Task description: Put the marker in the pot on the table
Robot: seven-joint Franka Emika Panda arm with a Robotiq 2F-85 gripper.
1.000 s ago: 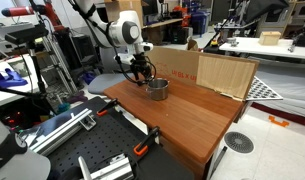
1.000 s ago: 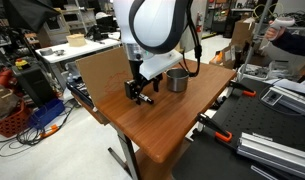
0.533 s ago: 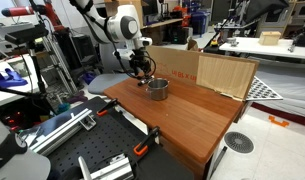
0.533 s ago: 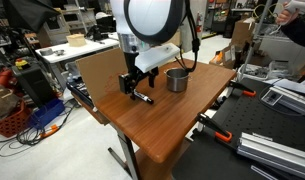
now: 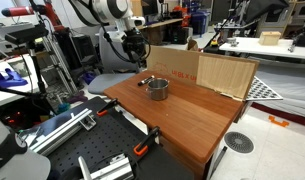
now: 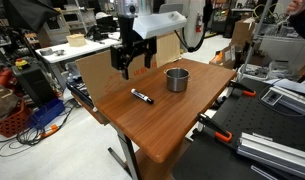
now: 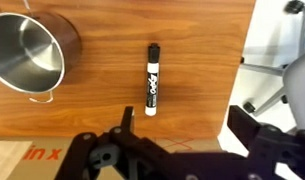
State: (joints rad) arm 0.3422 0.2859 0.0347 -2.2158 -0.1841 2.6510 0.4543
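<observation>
The marker [image 6: 142,97] is a slim white pen with a black cap and label. It lies flat on the reddish-brown table [image 6: 182,125], a short way from the silver pot [image 6: 176,79]. In the wrist view the marker [image 7: 150,79] lies lengthwise right of the pot [image 7: 27,55]. The pot [image 5: 157,88] stands upright with nothing visible inside, and the marker [image 5: 140,83] lies beside it. My gripper [image 6: 130,60] hangs open and empty well above the table, over the marker's side. Its dark fingers [image 7: 182,125] frame the bottom of the wrist view.
Light cardboard panels [image 5: 217,72] stand along the table's far edge. Another panel [image 6: 97,75] stands behind the table. A grey floor disc [image 5: 238,143] lies on the floor. Metal rails and clamps [image 6: 262,140] lie beside the table. White-topped tables [image 5: 262,45] stand behind.
My gripper was down at the table by the marker. It has let go and risen well above the table, leaving the marker lying on the wood next to the pot.
</observation>
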